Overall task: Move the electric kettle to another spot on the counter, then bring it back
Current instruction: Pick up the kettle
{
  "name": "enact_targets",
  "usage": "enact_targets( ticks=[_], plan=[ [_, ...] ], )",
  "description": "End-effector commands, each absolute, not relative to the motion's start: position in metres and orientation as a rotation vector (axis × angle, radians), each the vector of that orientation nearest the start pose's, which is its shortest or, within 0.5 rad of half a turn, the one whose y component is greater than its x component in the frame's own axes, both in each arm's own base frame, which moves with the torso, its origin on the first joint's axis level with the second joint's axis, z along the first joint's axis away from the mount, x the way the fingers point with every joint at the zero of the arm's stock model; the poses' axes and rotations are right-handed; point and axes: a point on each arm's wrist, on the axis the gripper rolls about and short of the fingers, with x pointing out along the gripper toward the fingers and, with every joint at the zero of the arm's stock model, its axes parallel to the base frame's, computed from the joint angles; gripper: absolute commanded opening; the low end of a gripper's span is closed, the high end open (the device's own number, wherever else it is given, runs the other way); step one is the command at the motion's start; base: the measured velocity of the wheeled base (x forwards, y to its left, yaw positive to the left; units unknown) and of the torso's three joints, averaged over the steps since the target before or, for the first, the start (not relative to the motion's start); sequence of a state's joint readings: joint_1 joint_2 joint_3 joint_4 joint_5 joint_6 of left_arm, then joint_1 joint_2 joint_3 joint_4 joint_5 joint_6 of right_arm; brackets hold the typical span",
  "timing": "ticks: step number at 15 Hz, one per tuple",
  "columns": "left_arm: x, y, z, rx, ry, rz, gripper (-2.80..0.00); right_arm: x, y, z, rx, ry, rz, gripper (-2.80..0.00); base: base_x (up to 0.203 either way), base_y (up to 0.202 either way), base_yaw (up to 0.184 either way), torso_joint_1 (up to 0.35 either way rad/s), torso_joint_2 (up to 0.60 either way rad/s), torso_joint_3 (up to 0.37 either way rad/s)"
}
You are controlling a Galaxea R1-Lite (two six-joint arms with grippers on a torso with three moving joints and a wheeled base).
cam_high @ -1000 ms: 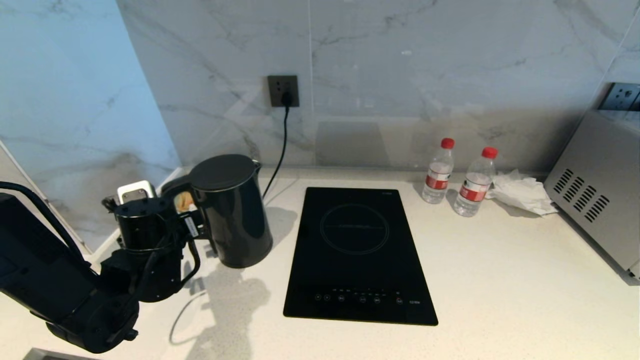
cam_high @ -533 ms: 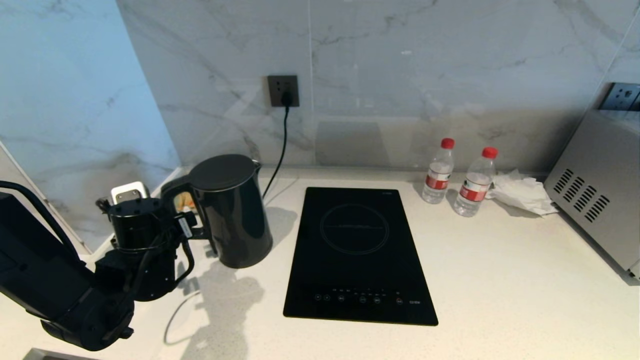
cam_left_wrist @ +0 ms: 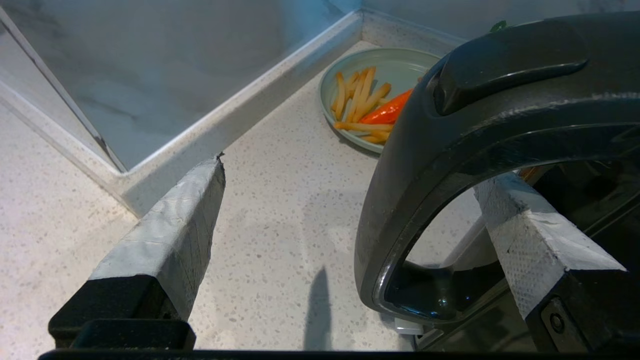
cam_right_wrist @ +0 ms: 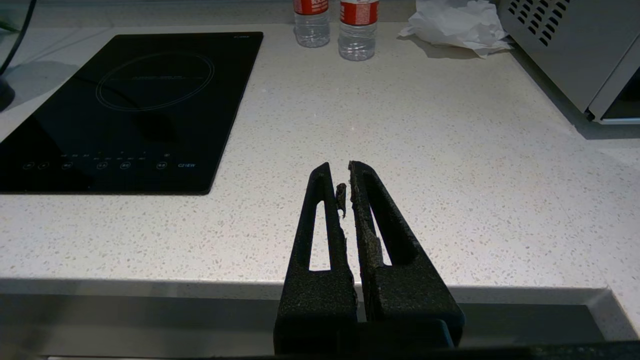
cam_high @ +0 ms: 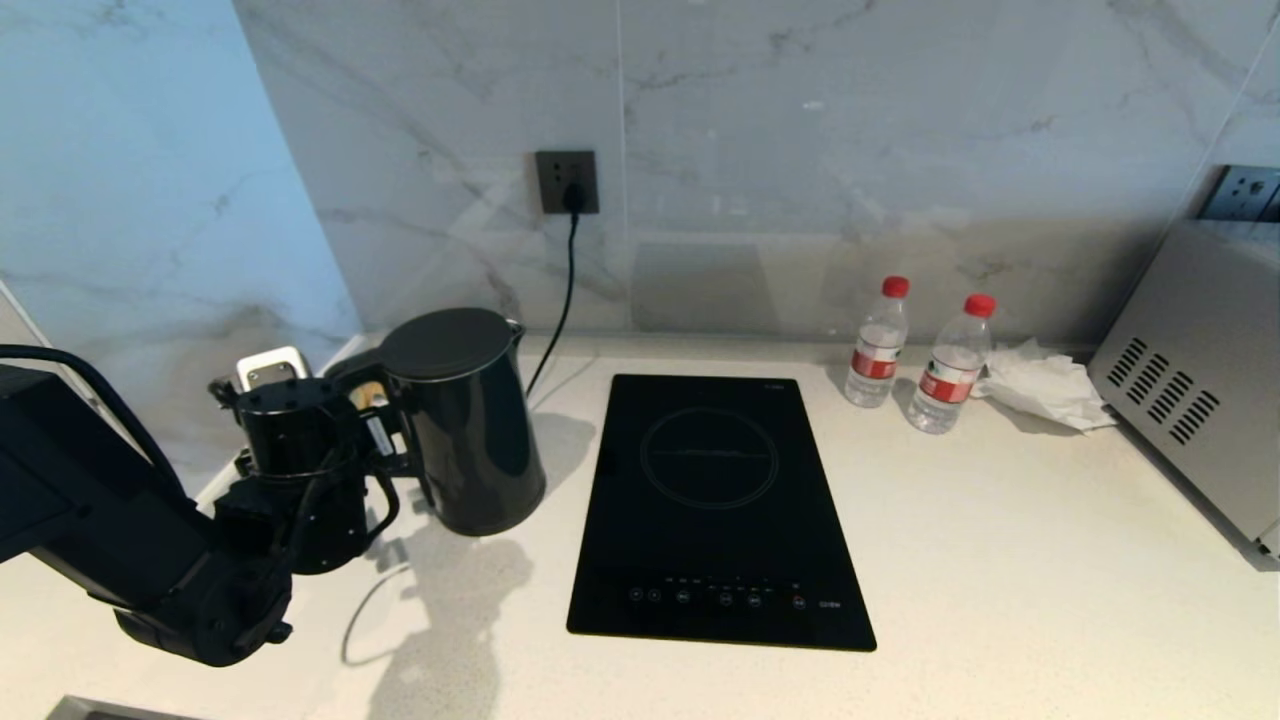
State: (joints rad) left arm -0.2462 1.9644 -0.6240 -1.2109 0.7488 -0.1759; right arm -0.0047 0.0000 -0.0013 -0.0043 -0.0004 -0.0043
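The glossy black electric kettle [cam_high: 465, 420] stands upright at the back left of the off-white speckled counter [cam_high: 1000, 600], its loop handle [cam_left_wrist: 400, 175] turned toward my left arm. My left gripper [cam_left_wrist: 353, 172] is open around the handle's outer bar. One taped finger [cam_left_wrist: 530, 235] reaches inside the loop and the other finger [cam_left_wrist: 165, 235] stands well outside it, neither pressing on the bar. In the head view the left wrist [cam_high: 300, 440] sits right beside the kettle. My right gripper [cam_right_wrist: 339, 167] is shut on nothing, over the counter's front edge.
A green plate [cam_left_wrist: 400, 62] of fries sits in the corner behind the kettle. A black hob [cam_high: 715, 510] lies right of the kettle, the kettle's cord running up to a wall socket [cam_high: 567, 180]. Two bottles [cam_high: 878, 345], a crumpled tissue [cam_high: 1040, 385] and a steel appliance [cam_high: 1200, 380] stand at the right.
My left arm drew slightly left, then came back toward the handle, ending at about the same height. The kettle has not moved and the left gripper stayed open.
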Motion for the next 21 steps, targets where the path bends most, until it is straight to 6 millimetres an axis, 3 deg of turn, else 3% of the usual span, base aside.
enact_targets(
  ticks=[1, 21],
  plan=[
    [0.324, -0.064, 0.112, -0.106, 0.059, 0.518, 0.00, -0.023, 0.000, 0.076, -0.005, -0.006, -0.005, -2.80, 0.000, 0.000, 0.000, 0.000, 0.00, 0.000],
    [0.333, -0.044, 0.119, -0.085, 0.037, 0.564, 0.00, -0.023, 0.000, 0.076, -0.005, -0.006, -0.005, -2.80, 0.000, 0.000, 0.000, 0.000, 0.00, 0.000]
  ],
)
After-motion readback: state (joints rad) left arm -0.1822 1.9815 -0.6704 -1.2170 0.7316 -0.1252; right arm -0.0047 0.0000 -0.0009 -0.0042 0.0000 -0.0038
